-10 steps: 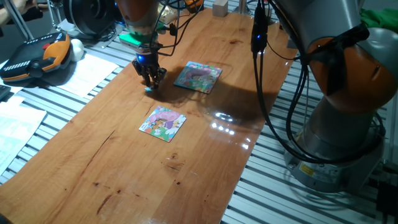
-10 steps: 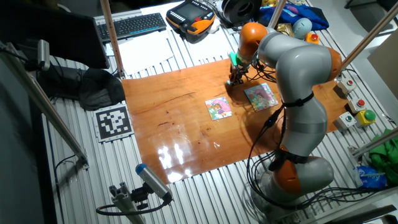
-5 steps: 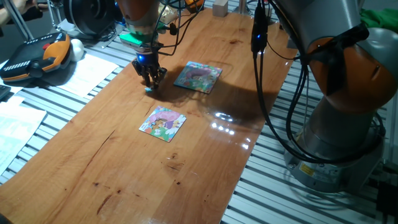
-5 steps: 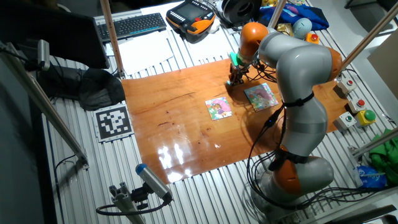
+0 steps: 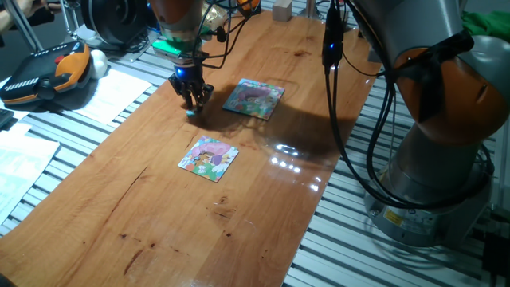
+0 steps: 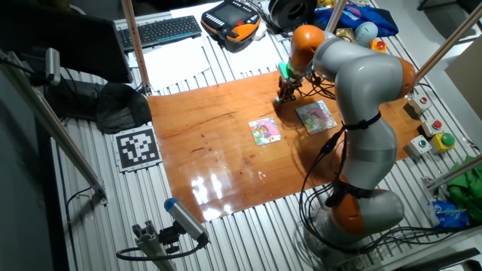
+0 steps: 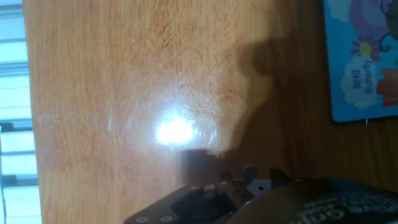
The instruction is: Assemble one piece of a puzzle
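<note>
- A glossy wooden tabletop is lying across a slatted metal bench, catching bright light glare near its right edge in one fixed view.
- At far left in that view, an orange-and-black teach pendant and white paper sheets are resting on the slats, off the wood.
- In the other fixed view, a keyboard is sitting beyond the far side of the wood, and a printed marker tag is lying on the slats beside its left edge.
- The gripper is pointing straight down with its fingers low over the wood near the left edge; their tips seem to be at or just above the surface.
- The piece is showing as a tiny teal speck right at the fingertips; whether the fingers are pinching it or merely standing around it is too small to tell, so their width cannot be judged.
- The hand view is giving mostly blurred wood, glare and dark hardware along the bottom, with no clear sight of the tips.
- The puzzle, purple-pink, is lying flat nearer the camera than the gripper, well apart from it, with bare wood all round.
- The light-blue-bordered puzzle is lying just to the right of the gripper, near but not touching; its corner is showing at the upper right of the hand view.
- The KUKA arm is filling the right side, its cables hanging over the right edge of the wood.
</note>
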